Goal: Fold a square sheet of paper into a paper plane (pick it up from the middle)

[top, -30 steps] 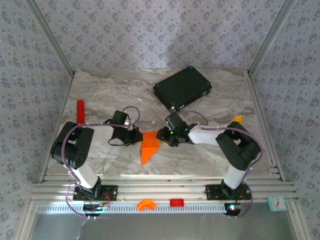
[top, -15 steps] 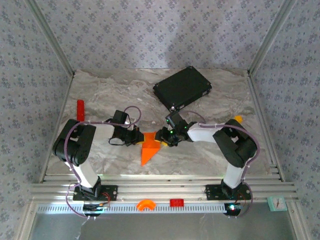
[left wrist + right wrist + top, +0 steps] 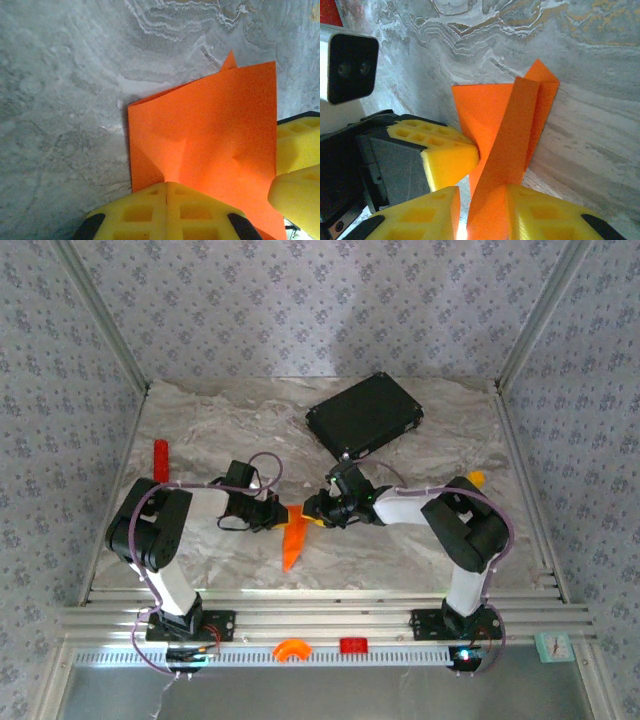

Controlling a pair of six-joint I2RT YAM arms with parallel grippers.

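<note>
The paper plane [image 3: 294, 540] lay at frame centre, between left gripper [image 3: 279, 515] and right gripper [image 3: 313, 512]; the flat case [image 3: 364, 416] sat above-right, the cylinder [image 3: 160, 461] at left.

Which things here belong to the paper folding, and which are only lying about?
In the job: paper; left gripper, shut on it; right gripper, jaws around a flap.

Lying about: black case; red cylinder; orange-yellow lump; orange arc; red block.
</note>
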